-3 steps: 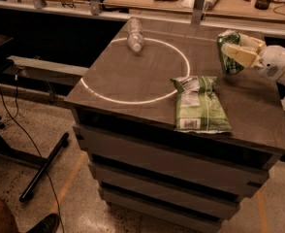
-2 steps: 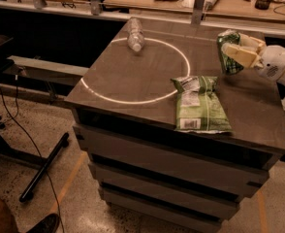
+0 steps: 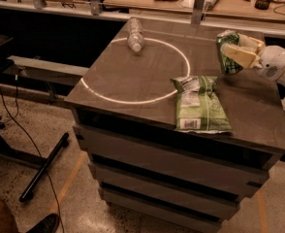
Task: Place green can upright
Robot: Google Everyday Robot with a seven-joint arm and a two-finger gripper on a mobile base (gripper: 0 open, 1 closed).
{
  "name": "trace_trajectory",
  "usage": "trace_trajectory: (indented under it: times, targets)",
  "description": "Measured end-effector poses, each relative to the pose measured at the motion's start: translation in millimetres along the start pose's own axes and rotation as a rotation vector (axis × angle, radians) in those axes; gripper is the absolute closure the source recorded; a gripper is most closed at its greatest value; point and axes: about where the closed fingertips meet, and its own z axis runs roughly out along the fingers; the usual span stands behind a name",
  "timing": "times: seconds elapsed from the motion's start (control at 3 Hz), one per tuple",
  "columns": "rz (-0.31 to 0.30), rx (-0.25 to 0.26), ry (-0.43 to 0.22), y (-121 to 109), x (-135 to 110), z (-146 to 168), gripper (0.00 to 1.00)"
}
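The green can [image 3: 227, 53] is dark green with lighter markings and a silver top. It stands roughly upright, slightly tilted, at the right rear of the dark table [image 3: 133, 81]. My gripper [image 3: 235, 52] comes in from the right on a white arm, and its cream fingers [image 3: 239, 55] are shut on the can's side. I cannot tell whether the can's base touches the tabletop or hangs just above it.
A flat green snack bag [image 3: 198, 104] lies in front of the can, near the table's front right. A clear plastic bottle [image 3: 134, 35] lies on its side at the back, on a white circle [image 3: 133, 101] marked on the tabletop. Workbenches stand behind; a chair base is on the floor at left.
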Motion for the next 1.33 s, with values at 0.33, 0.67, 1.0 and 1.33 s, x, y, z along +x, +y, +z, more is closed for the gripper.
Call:
trace_trajectory:
  times: [0.33, 0.67, 1.0, 1.33]
  targets:
    - [0.001, 0.003, 0.002, -1.6, -1.1, 1.1, 1.00]
    - [0.001, 0.004, 0.002, -2.0, -1.4, 1.5, 1.00]
    - [0.000, 0.005, 0.005, -2.3, -1.5, 1.9, 1.00]
    - [0.001, 0.005, 0.007, -2.5, -1.7, 2.3, 1.00]
